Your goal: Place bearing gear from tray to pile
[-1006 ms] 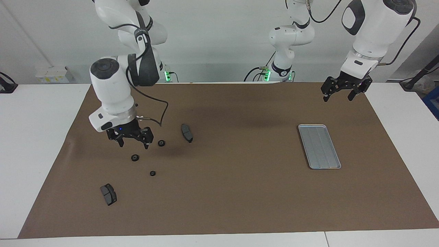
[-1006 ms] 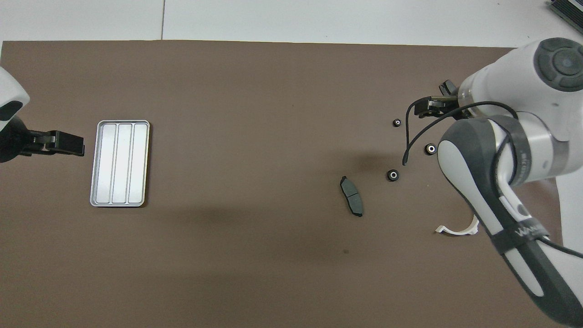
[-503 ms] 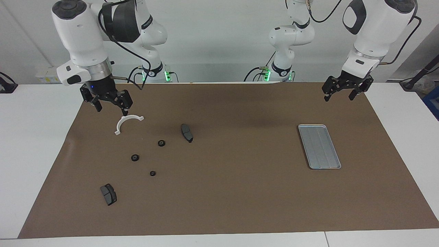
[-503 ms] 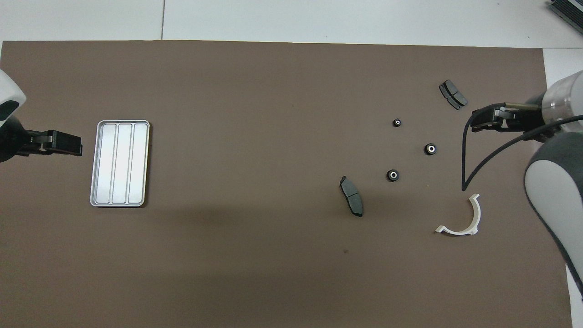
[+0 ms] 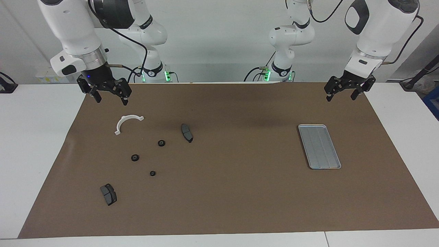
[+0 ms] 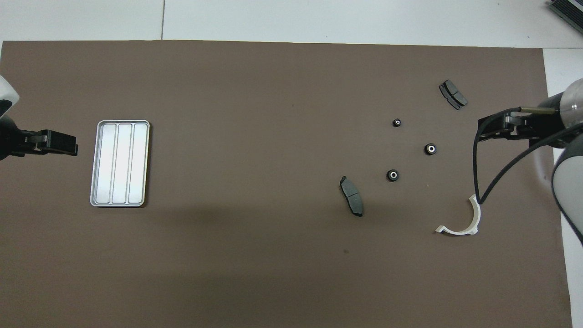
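The silver tray [image 5: 319, 145] lies bare toward the left arm's end of the brown mat; it also shows in the overhead view [image 6: 120, 163]. Three small black bearing gears [image 5: 161, 143] [image 5: 135, 157] [image 5: 152, 173] lie on the mat in the pile, between a white half-ring bracket [image 5: 127, 123] and two dark brake pads [image 5: 187, 132] [image 5: 108, 194]. My right gripper [image 5: 109, 96] is open and empty, raised over the mat's edge by the bracket. My left gripper [image 5: 342, 95] is open and empty, raised over the mat's corner by the tray, waiting.
The brown mat [image 5: 240, 192] covers most of the white table. In the overhead view the gears [image 6: 393, 175], bracket [image 6: 462, 223] and brake pads [image 6: 351, 196] sit at the right arm's end. The right arm's black cable [image 6: 476, 173] hangs over the bracket.
My right gripper has risen from just over the gears and drawn back toward the robots, uncovering the white bracket. The left gripper has barely shifted. No part has moved.
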Action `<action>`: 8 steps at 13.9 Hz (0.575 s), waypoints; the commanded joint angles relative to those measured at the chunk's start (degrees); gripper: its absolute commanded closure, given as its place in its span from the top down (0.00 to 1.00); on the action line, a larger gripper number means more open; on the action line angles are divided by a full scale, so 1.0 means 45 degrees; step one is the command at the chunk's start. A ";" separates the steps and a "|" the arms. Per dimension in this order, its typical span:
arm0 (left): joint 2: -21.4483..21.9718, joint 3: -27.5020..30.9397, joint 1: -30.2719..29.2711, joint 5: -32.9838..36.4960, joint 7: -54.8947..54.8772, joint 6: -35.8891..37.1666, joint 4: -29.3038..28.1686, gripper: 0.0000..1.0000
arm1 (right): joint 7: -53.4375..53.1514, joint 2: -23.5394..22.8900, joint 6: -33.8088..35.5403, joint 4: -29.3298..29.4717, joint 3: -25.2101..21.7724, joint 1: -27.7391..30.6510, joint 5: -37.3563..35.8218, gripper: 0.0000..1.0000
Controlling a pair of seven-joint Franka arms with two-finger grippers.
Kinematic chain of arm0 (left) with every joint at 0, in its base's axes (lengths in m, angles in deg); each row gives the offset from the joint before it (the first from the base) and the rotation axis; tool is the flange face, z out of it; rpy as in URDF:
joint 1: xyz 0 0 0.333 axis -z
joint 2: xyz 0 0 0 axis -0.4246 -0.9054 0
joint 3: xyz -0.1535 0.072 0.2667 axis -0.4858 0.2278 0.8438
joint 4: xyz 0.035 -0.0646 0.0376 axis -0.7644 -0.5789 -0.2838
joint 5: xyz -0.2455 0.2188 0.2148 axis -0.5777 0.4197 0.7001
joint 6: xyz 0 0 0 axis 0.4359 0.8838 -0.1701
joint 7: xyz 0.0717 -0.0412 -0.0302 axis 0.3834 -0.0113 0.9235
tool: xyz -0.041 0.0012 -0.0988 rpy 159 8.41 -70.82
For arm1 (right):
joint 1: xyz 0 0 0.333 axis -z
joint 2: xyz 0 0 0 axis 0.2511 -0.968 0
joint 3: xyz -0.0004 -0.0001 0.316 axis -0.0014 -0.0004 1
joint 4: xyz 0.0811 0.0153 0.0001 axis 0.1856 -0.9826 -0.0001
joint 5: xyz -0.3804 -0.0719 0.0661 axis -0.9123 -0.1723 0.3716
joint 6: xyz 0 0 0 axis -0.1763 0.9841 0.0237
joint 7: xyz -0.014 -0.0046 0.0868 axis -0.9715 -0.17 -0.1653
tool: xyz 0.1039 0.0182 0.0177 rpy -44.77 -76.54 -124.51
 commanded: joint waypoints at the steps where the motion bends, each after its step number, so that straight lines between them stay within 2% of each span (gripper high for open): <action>1: 0.0149 -0.0030 -0.0078 0.0179 0.0026 0.0218 0.0028 1.00 | 0.0258 0.0129 0.0098 -0.0270 0.0120 -0.0012 0.0217 1.00; 8: 0.0149 -0.0030 -0.0078 0.0179 0.0007 0.0219 0.0028 1.00 | 0.0140 0.0169 0.0098 -0.0368 0.0159 -0.0188 0.0217 1.00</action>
